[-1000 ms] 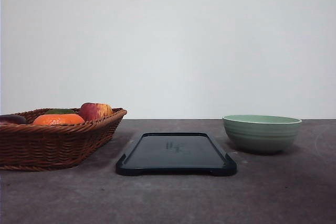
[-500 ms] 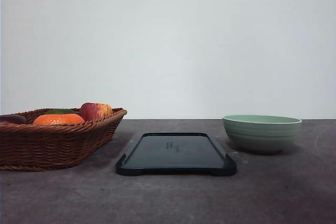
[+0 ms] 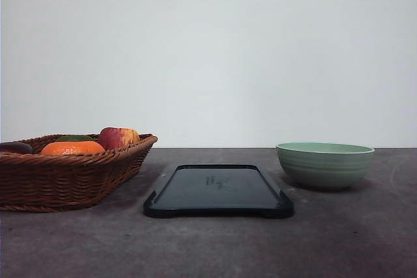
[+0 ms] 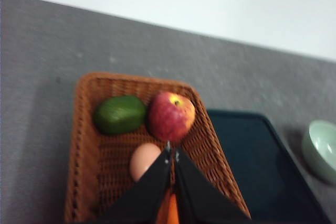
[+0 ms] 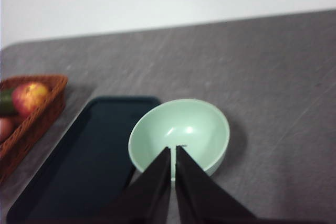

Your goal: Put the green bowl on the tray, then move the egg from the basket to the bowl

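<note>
1. The green bowl (image 3: 325, 165) stands upright on the grey table (image 3: 215, 245), just off the right end of the tray (image 3: 219, 191) and not on it; a narrow strip of bare table separates the two in the front view.
2. The tray lies flat in the middle, between the basket (image 3: 68, 177) on the left and the bowl on the right, its low rim free on all sides and its surface bare.
3. The egg (image 4: 144, 161) rests inside the basket, near the apple (image 4: 171, 115) and a green fruit (image 4: 120, 114), with an orange fruit (image 3: 72, 148) also in there.
4. The left gripper (image 4: 172, 153) is held back in front of the basket with its fingertips pressed together, grasping nothing; the tips sit over the egg's edge as seen from the wrist.
5. The right gripper (image 5: 174, 149) is held back in front of the bowl, likewise pinched closed and empty.
6. Wide bare table lies in front of the tray and to the right of the bowl; the wall (image 3: 208, 63) runs behind the table's far edge.
</note>
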`<action>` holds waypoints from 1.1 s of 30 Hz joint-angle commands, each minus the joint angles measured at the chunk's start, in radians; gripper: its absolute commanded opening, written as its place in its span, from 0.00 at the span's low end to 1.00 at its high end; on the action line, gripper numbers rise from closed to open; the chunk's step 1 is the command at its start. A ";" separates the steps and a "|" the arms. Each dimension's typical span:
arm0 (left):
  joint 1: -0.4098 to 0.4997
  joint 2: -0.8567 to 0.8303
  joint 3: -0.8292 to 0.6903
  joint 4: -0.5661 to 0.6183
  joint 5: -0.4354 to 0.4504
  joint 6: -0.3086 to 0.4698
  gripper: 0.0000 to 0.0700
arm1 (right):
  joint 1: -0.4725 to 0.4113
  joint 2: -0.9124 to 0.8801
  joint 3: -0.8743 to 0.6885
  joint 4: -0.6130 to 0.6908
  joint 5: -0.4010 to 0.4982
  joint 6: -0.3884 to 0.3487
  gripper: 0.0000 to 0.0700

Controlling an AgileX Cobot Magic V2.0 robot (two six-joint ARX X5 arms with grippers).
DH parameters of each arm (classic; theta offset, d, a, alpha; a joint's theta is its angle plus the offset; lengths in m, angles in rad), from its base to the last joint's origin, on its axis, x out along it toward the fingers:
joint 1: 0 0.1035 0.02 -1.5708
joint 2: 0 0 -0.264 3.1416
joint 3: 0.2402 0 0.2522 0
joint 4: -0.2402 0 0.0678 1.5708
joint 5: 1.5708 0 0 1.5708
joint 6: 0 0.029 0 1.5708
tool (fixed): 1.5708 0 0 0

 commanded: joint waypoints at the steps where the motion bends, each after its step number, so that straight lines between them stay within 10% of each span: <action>1: -0.015 0.044 0.047 -0.017 0.008 0.069 0.00 | 0.000 0.047 0.037 0.002 -0.016 -0.029 0.01; 17: -0.143 0.283 0.232 -0.234 0.007 0.144 0.00 | 0.000 0.399 0.301 -0.227 -0.027 -0.165 0.01; 24: -0.146 0.284 0.232 -0.239 0.007 0.148 0.48 | 0.000 0.403 0.313 -0.235 -0.026 -0.211 0.44; 33: -0.146 0.284 0.232 -0.238 0.007 0.148 0.50 | -0.001 0.428 0.347 -0.328 0.009 -0.133 0.45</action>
